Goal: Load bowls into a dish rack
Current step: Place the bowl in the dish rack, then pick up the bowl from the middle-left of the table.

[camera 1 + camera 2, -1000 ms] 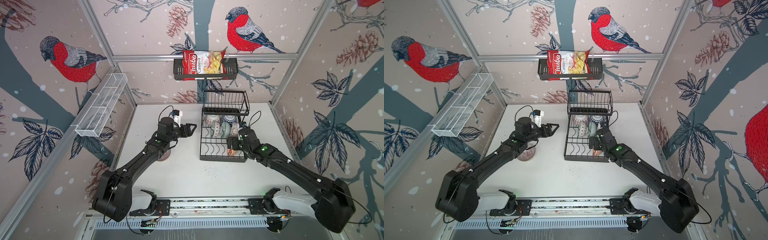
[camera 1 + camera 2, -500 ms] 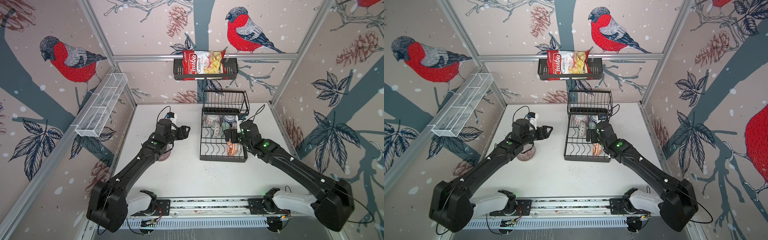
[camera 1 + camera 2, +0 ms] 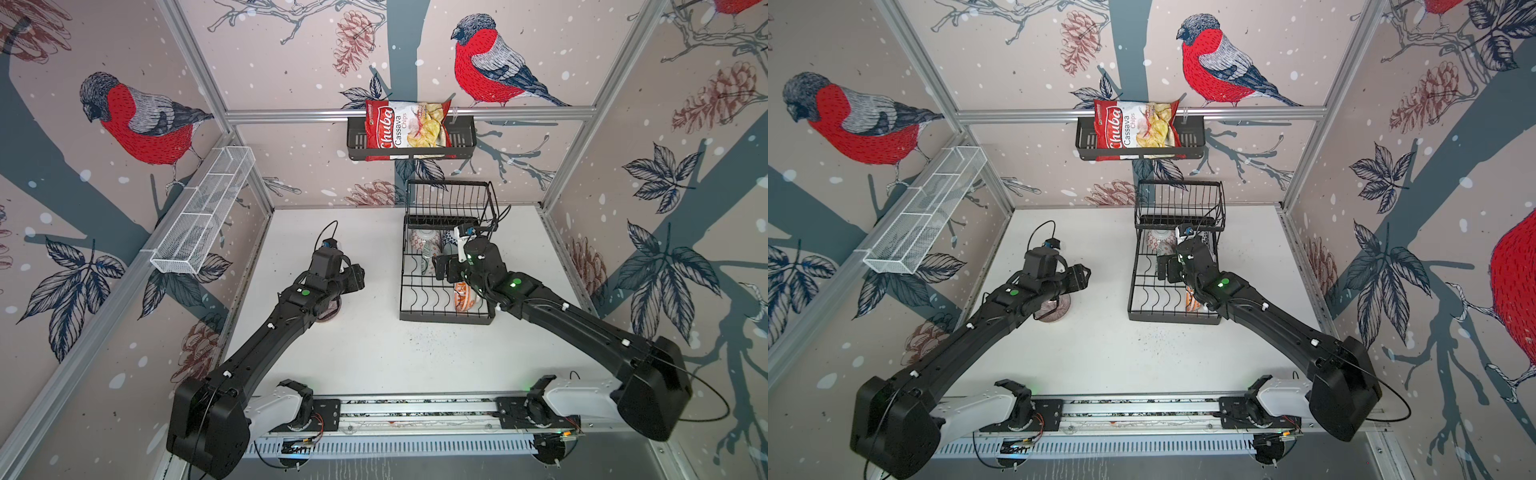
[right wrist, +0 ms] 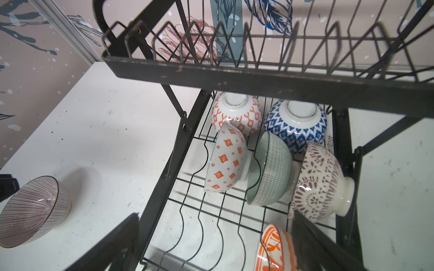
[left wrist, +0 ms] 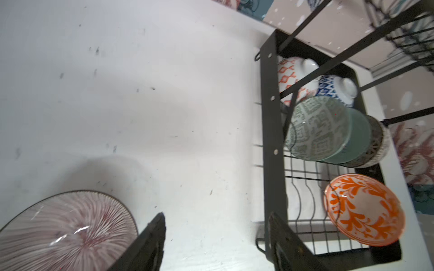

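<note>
The black wire dish rack [image 3: 446, 318] [image 3: 1173, 318] [image 5: 270, 117] [image 4: 164, 169] stands right of centre. Several bowls lie at its far end under the raised basket, among them a blue one [image 4: 296, 126] and a teal-green one [image 5: 328, 131]. An orange bowl [image 3: 465, 295] [image 5: 361, 211] [image 4: 274, 248] stands on edge near the front. A striped bowl [image 3: 328, 309] [image 3: 1054, 309] [image 5: 63, 230] [image 4: 32, 211] sits on the table, partly under my left arm. My left gripper [image 3: 357, 278] [image 5: 216, 234] hovers open just beside it. My right gripper [image 3: 442, 268] [image 4: 215, 234] hangs open over the rack's wavy dividers, holding nothing.
A black wall basket with a chips bag [image 3: 405, 129] hangs on the back wall above the rack. A long white mesh tray [image 3: 203, 212] is fixed to the left wall. The arms' base rail [image 3: 415, 415] runs along the table's front edge.
My right gripper has drawn away from the orange bowl, which stays standing in the rack. My left gripper has pulled back from the rack towards the striped bowl, its jaws narrowing slightly.
</note>
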Action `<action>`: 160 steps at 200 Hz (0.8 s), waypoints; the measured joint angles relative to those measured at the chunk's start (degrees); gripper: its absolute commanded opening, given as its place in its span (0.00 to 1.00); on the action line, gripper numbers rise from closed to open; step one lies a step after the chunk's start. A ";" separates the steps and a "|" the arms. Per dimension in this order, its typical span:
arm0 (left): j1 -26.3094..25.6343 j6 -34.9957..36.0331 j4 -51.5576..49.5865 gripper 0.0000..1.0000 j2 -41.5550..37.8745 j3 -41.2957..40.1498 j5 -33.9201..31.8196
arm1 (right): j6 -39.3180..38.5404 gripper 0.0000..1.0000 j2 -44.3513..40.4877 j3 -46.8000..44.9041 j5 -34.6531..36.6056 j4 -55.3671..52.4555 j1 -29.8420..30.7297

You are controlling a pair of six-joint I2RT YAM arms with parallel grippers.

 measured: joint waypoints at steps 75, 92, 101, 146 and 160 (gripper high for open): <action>0.00 -3.19 -8.00 0.53 1.64 -2.64 -5.29 | -1.66 1.00 2.97 1.73 -3.28 1.05 0.83; 0.00 -3.37 -9.20 0.50 2.51 -3.13 -5.60 | -1.86 0.99 2.99 1.49 -4.20 1.64 1.07; 0.00 -3.45 -9.66 0.49 3.21 -3.32 -5.86 | -1.92 0.99 2.99 1.36 -4.70 2.19 1.07; 0.00 -4.28 -10.14 0.40 8.72 -4.07 -6.10 | -2.67 1.00 3.54 0.94 -5.95 3.82 1.25; -0.11 -4.26 -10.08 0.35 11.02 -4.07 -6.14 | -2.67 1.00 3.63 0.83 -6.51 3.85 1.33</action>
